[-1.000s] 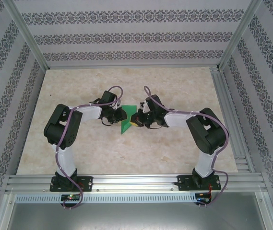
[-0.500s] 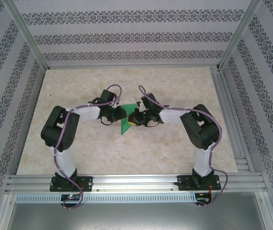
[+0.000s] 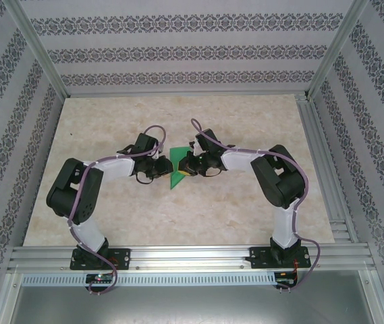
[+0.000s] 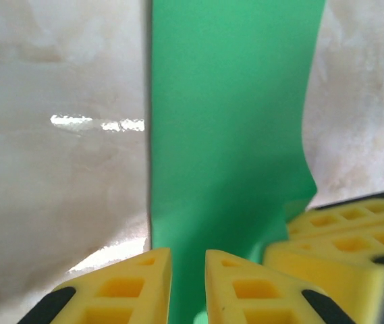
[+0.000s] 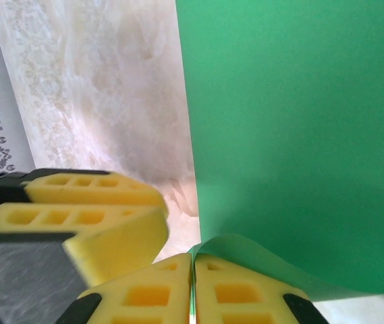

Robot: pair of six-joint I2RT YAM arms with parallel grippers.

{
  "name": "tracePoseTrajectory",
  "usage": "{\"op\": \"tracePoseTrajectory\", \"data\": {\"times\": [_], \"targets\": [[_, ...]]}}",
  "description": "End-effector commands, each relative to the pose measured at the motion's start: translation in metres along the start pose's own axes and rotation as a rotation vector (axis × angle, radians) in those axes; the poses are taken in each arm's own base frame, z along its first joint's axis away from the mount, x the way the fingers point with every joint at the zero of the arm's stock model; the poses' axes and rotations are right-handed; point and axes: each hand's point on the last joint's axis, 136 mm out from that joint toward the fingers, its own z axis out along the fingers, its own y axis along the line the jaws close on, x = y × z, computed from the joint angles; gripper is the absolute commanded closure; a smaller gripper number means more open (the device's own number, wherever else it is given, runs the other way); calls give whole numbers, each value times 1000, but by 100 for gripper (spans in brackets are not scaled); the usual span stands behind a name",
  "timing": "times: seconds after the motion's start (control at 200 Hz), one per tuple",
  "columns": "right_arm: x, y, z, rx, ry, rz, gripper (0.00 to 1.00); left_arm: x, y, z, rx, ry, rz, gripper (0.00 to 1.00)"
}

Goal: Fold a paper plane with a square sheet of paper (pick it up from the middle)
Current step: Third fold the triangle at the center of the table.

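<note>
Yellow foam pads (image 5: 235,290) of your right jaws are pressed flat together. A curled edge of the green sheet of paper (image 5: 286,121) is pinched in the seam between them, so that side is grasping the sheet.

Your left jaws are less clear. Their pads (image 4: 134,290) stand a narrow gap apart with green showing through it, and you cannot tell whether they grip the paper or merely straddle it. Each wrist view catches the other arm's yellow pads just beside its own, so the two sets of jaws sit close together.

From above, the sheet lies between the two wrists near the middle of the marbled beige bench (image 3: 111,209), with a pointed corner toward the arm bases. Whether it touches the bench or hangs clear of it is not visible.

Your left arm (image 3: 77,196) and right arm (image 3: 283,179) both reach inward from the near aluminium rail (image 3: 192,255), elbows out. Patterned wallpaper panels (image 3: 192,54) enclose the bench.
</note>
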Motion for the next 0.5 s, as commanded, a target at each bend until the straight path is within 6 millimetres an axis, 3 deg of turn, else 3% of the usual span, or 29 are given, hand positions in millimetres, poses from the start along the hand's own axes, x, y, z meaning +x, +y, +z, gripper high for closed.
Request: {"op": "tracePoseTrajectory", "data": {"times": [0.0,0.495], "targets": [[0,1,8,7,17,-39,89,-5,-1,-11,6,-45,8,79],[-1,2,14,14,43,-78,89,14,8,-15,2,-6,15,80]]}}
